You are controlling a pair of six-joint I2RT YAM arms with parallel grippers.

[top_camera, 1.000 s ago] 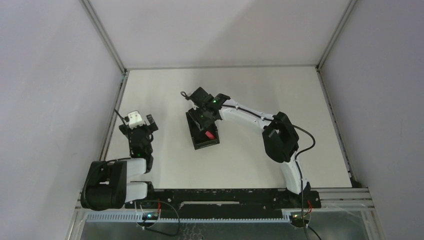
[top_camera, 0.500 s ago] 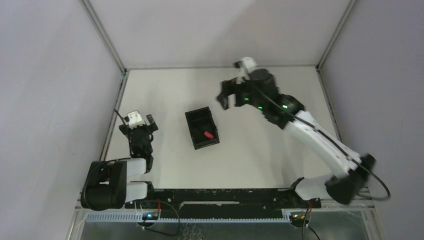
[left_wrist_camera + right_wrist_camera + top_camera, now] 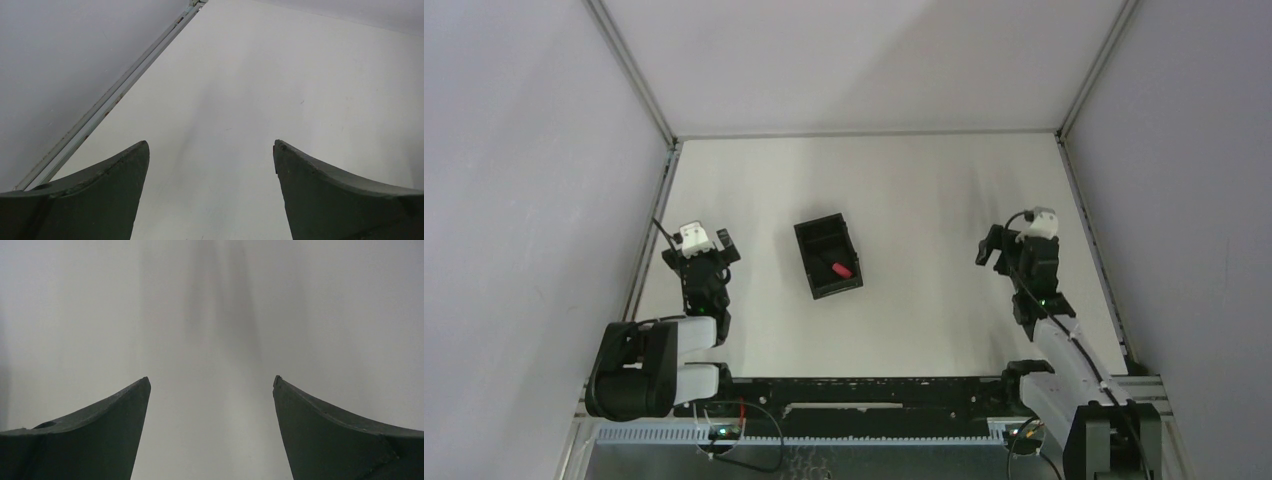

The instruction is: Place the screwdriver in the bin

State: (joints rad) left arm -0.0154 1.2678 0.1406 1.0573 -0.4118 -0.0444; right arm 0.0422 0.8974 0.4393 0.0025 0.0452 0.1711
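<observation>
The black bin (image 3: 814, 262) stands on the white table left of centre. The screwdriver (image 3: 838, 268) lies inside its near compartment, red handle showing. My right gripper (image 3: 990, 246) is open and empty, folded back at the right side of the table, well apart from the bin. My left gripper (image 3: 722, 243) is open and empty at the left side. In the left wrist view the gripper (image 3: 210, 145) shows only bare table between its fingers. In the right wrist view the gripper (image 3: 211, 381) shows only a blurred white surface. Bin and screwdriver are out of both wrist views.
Metal frame rails (image 3: 649, 235) run along the table's left, back and right edges, with grey walls beyond. The left rail also shows in the left wrist view (image 3: 105, 107). The arm bases sit on a black bar (image 3: 864, 390) at the near edge.
My right arm has left the bin, swung up over the back right of the table, and folded back to the right side. The screwdriver stays in the bin. The left arm has not moved.
</observation>
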